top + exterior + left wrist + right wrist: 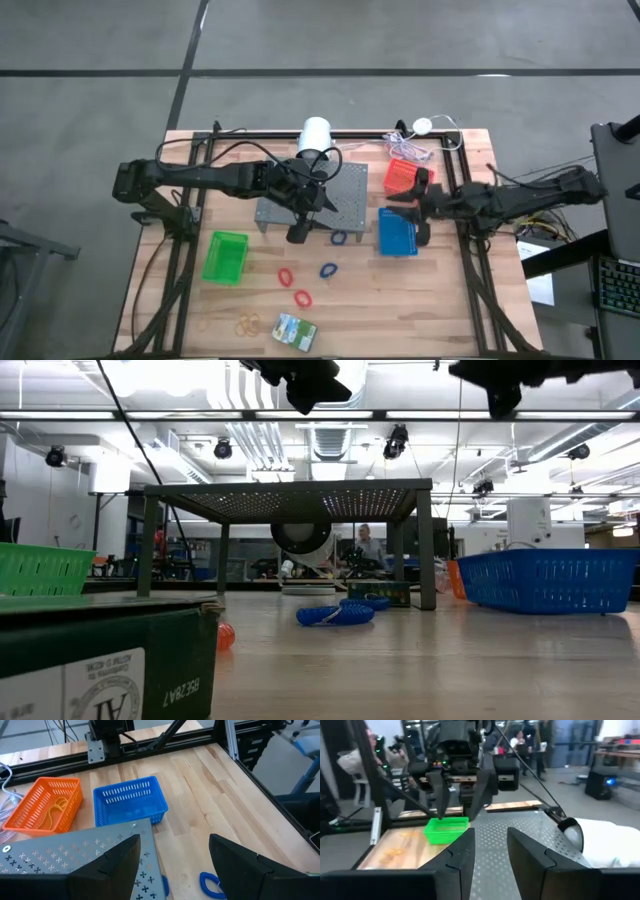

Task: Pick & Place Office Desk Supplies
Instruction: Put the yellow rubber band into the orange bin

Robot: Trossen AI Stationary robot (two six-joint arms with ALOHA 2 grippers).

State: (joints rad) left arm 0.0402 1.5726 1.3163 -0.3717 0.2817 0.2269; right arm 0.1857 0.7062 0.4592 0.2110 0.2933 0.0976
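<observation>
Left gripper [298, 233] hovering over near edge of grey stand [300, 207], fingers spread, empty. Blue band [338, 238] flat on worktop [400, 300] just beside, toward blue basket [397, 236]. Right gripper [400, 206] farther, fingers narrowly apart, empty.

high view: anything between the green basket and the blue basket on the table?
Yes. In the high view, a red band and two blue bands lie between the green basket and blue basket.
</observation>
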